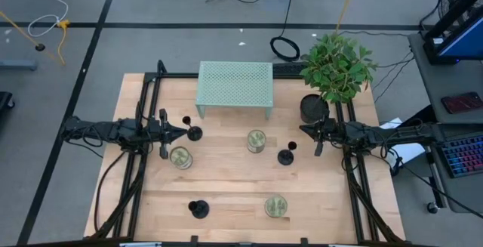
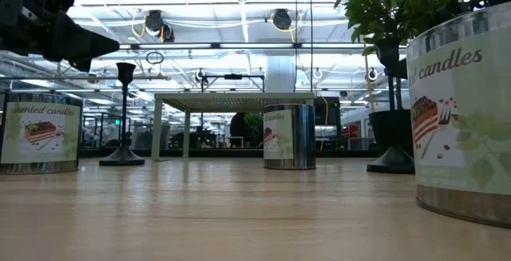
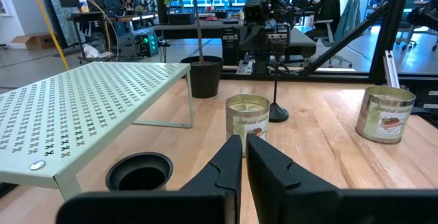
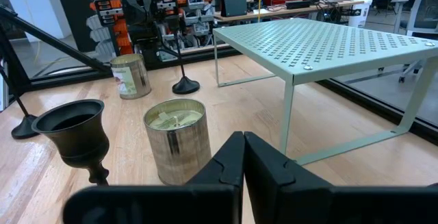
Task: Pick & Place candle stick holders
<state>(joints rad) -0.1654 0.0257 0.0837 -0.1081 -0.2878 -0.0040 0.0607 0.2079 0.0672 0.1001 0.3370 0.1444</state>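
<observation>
Three black candle stick holders stand upright on their round bases on the wooden table: one at the left (image 1: 195,134), one right of centre (image 1: 285,156), one near the front (image 1: 198,209). My left gripper (image 1: 181,132) is shut and empty, level above the table just left of the left holder, whose cup top (image 3: 140,171) shows beside my fingers (image 3: 243,152). My right gripper (image 1: 306,131) is shut and empty at the table's right, up from the centre-right holder, whose cup (image 4: 72,129) shows beside my fingers (image 4: 243,145).
A pale-green perforated rack (image 1: 234,87) stands on legs at the far centre. Three candle jars stand at the left (image 1: 180,157), centre (image 1: 256,141) and front right (image 1: 276,206). A potted plant (image 1: 314,109) stands at the far right, close to my right gripper.
</observation>
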